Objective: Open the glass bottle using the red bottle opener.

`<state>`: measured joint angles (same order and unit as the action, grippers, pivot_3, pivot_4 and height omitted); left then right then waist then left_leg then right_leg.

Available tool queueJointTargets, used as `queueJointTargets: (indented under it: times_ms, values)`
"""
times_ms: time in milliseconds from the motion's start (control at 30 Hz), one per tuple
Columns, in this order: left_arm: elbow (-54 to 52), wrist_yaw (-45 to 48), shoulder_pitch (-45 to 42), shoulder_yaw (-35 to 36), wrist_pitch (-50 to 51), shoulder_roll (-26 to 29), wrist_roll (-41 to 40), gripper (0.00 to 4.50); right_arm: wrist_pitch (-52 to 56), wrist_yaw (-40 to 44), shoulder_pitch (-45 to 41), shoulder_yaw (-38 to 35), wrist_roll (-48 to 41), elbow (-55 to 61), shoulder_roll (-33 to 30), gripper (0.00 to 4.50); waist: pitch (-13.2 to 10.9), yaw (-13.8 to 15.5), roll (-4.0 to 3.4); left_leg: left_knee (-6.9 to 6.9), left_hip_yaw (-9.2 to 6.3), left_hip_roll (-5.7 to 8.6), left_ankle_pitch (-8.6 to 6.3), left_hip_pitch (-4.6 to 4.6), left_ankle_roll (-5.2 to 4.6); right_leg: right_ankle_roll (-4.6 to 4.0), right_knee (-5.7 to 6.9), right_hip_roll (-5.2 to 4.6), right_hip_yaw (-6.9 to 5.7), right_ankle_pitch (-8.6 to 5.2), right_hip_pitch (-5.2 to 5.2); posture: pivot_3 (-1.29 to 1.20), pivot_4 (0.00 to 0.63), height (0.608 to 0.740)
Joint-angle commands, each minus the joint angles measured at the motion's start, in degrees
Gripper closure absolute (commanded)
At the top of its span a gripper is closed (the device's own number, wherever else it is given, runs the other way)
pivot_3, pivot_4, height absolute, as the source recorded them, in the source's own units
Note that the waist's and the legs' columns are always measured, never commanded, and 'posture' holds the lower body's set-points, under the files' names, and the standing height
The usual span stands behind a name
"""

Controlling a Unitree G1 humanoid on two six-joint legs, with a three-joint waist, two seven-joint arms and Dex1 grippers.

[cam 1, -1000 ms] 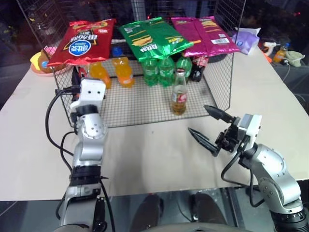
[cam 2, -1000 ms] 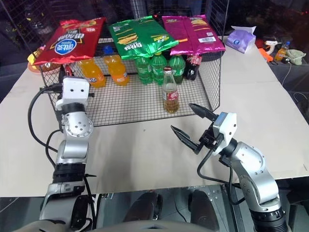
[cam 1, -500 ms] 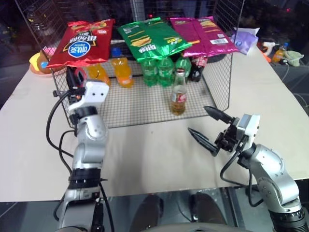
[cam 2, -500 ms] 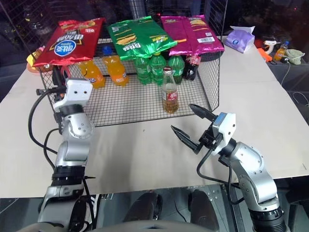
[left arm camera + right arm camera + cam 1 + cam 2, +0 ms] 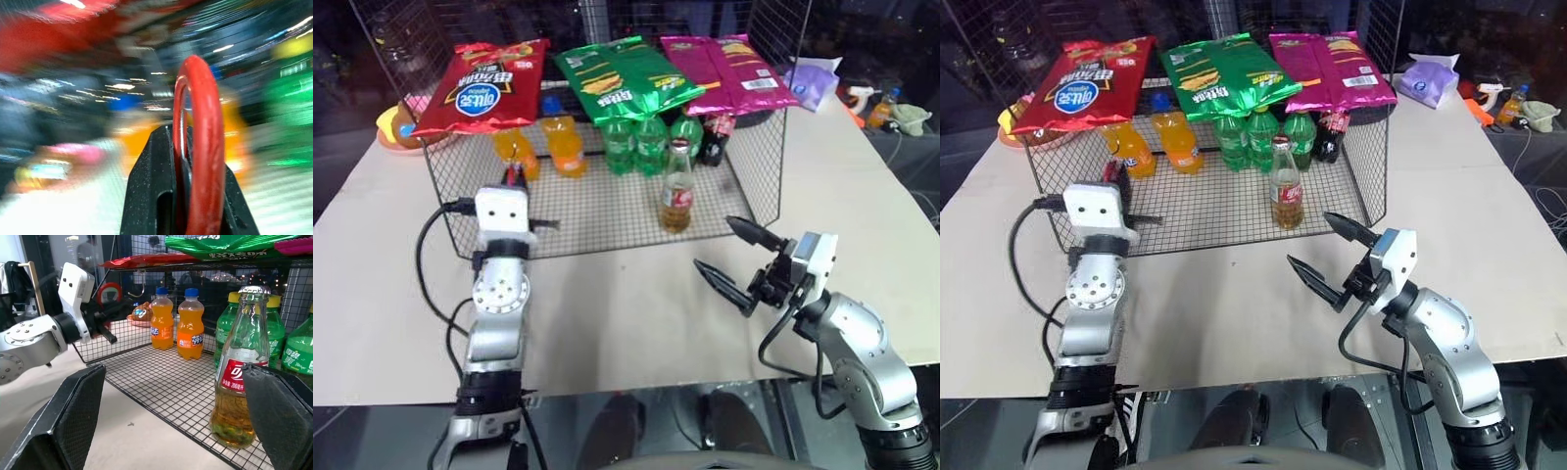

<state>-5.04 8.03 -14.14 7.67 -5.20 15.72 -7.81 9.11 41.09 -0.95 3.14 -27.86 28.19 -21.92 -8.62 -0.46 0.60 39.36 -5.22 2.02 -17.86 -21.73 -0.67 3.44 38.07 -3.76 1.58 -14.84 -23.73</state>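
The glass bottle stands upright on the wire shelf floor near its front edge, capped, with amber liquid and a red-and-white label; it also shows close up as the glass bottle. My left gripper is shut on the red bottle opener, whose ring stands edge-on above the black fingers. That hand is at the shelf's front left corner, well left of the bottle, with the opener poking past it. My right gripper stands open and empty over the table, just in front and right of the bottle.
A wire rack holds orange soda bottles, green bottles and a dark cola bottle behind the glass bottle. Snack bags lie on its top. A purple packet sits at the back right of the beige table.
My left hand has rolled and shifted right and slightly down with the opener still gripped. The right arm and the bottle have stayed put.
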Motion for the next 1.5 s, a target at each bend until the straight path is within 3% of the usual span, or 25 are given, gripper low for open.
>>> queueJointTargets:
  times_ms: [33, 167, 267, 533, 800, 1067, 1300, 1400, 1500]
  values:
    - [-4.07, 10.77, -1.54, -1.99, 3.82, -0.84, -12.08, 4.43, 3.32, 0.89, -0.14, 0.55, -1.23, 1.85, -2.18, 0.0, 0.0, -0.18, 0.0, 0.0, 0.01, 0.0, 0.0, 0.01, 0.0, 0.0, 0.0, 0.01, 0.0, 0.0, 0.0, 0.0, 0.15, 0.74]
    - [-6.37, 23.35, -2.7, -3.96, 14.03, -2.45, -28.74, 4.43, 11.6, -0.26, -2.31, 1.58, -3.6, 2.84, -4.65, 0.0, 0.0, -0.41, 0.0, 0.0, 0.0, -0.04, 0.0, 0.02, 0.0, 0.0, 0.02, 0.09, 0.01, 0.0, 0.01, 0.0, 0.15, 0.74]
    - [-6.3, 30.14, -3.21, -4.25, 20.03, -2.45, -36.79, 4.43, 16.86, -0.4, -5.25, 2.62, -4.1, 2.97, -6.34, 0.0, 0.0, -0.57, 0.0, 0.01, 0.07, -0.05, 0.0, 0.06, -0.01, 0.0, 0.05, 0.13, 0.06, 0.0, 0.01, 0.0, 0.15, 0.74]
    - [-1.67, 44.06, -7.27, -6.15, 34.6, -0.84, -48.23, 4.43, 34.77, -1.77, -15.74, 5.22, -9.61, 1.97, -8.24, 0.0, 0.0, -0.42, 0.0, 0.05, 0.03, -0.05, 0.01, 0.05, -0.01, 0.0, 0.04, 0.18, 0.02, 0.0, 0.04, 0.0, 0.15, 0.74]
    - [3.51, 53.12, -11.76, -9.97, 41.0, -2.61, -47.93, 4.43, 44.58, -0.79, -23.42, 5.63, -15.2, -0.12, -6.75, 0.0, 0.0, -0.5, 0.0, 0.07, -0.01, -0.03, 0.01, 0.03, -0.02, 0.0, 0.0, 0.18, -0.02, 0.0, 0.06, 0.0, 0.15, 0.74]
    - [7.57, 57.84, -14.22, -10.7, 38.94, -4.83, -44.04, 4.43, 51.78, -3.27, -25.93, 2.8, -23.96, 0.84, -3.7, 0.0, 0.0, -0.5, 0.0, 0.07, -0.04, -0.03, 0.01, 0.02, -0.02, 0.0, -0.02, 0.17, -0.03, 0.0, 0.06, 0.0, 0.15, 0.74]
    - [8.32, 59.99, -13.87, -10.38, 38.53, -4.94, -41.92, 4.43, 53.26, -5.32, -26.48, 1.61, -26.47, 0.87, -3.11, 0.0, 0.0, -0.47, 0.0, 0.06, -0.04, -0.03, 0.01, 0.01, -0.02, 0.0, -0.02, 0.15, -0.03, 0.0, 0.05, 0.0, 0.15, 0.74]
    - [8.2, 60.39, -13.71, -10.04, 38.85, -4.89, -41.72, 4.5, 53.06, -5.78, -26.42, 1.62, -26.6, 0.62, -2.98, 0.86, 0.0, -0.49, 0.0, 0.06, -0.04, -0.04, 0.01, 0.01, -0.02, 0.0, -0.02, 0.16, -0.03, 0.0, 0.05, 0.0, 0.15, 0.74]
    - [8.14, 60.55, -13.62, -9.77, 39.16, -4.86, -41.72, 4.5, 52.57, -5.69, -26.24, 1.97, -26.35, 0.43, -3.14, 2.29, 0.0, -0.49, 0.0, 0.06, -0.04, -0.03, 0.01, 0.01, -0.02, 0.0, -0.02, 0.15, -0.03, 0.0, 0.05, 0.0, 0.15, 0.74]
